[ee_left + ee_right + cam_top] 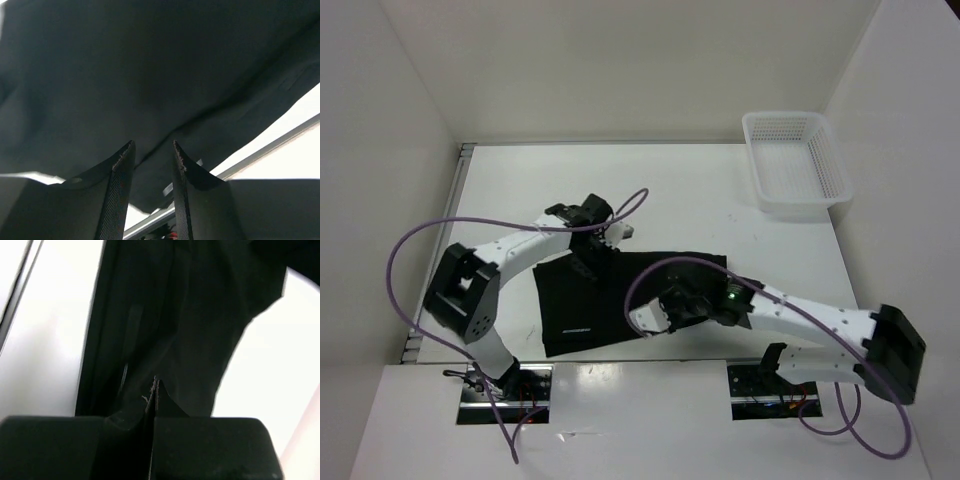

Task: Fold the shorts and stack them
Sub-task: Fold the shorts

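One table [650, 190], walled on three sides. One pair of shorts [610, 300] lies spread at the table's near centre, with bare surface along its far and left edges. One white mesh basket [795, 165] stands in the far right corner, well apart from the shorts. Two grippers are over the fabric. The left gripper [152, 145] is at the far edge, fingers parted by a narrow gap, with no grip evident. The right gripper [154, 381] is over the right part of the shorts, fingers pressed together on a fold of fabric.
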